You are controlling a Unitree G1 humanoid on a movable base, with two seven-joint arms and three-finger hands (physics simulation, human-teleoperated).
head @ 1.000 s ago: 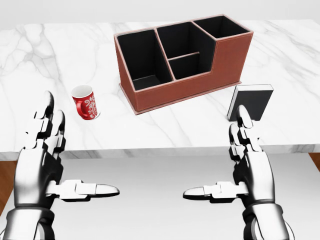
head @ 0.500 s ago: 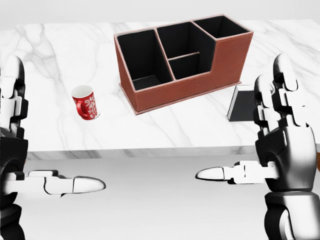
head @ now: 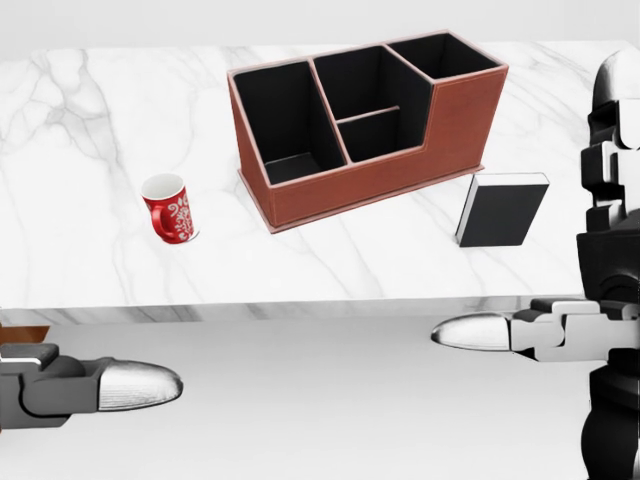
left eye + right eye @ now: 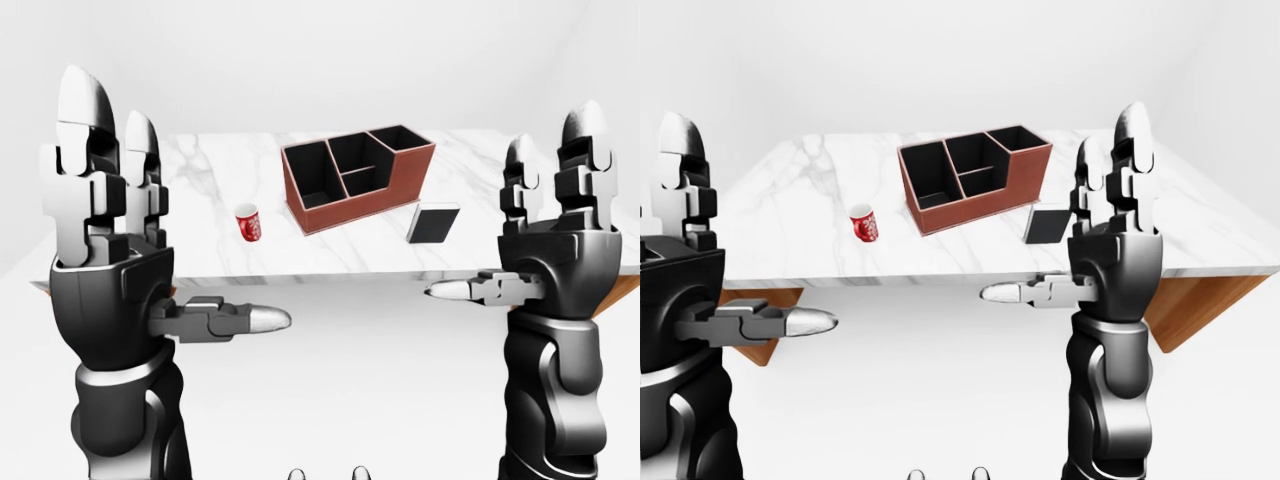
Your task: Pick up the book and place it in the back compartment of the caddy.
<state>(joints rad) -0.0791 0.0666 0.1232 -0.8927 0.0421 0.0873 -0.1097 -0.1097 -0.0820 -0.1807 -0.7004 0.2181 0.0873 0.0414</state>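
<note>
Eye views show both metallic black-and-silver hands whole: left hand (image 4: 105,250) and right hand (image 4: 555,245) raised upright, fingers released, thumbs jutting inward, grasping nothing. Head view crops them to thumb tips and the right-hand edge, but shows the white marble tabletop (image 3: 90,130) closer. Black rectangular hardcover book (image 3: 500,210) w/ white page edges stands upright just right of the reddish-brown leather caddy (image 3: 380,175), near its tall end; caddy has four black-lined compartments. Glossy red patterned ceramic mug (image 3: 170,208) sits well left, apart.
</note>
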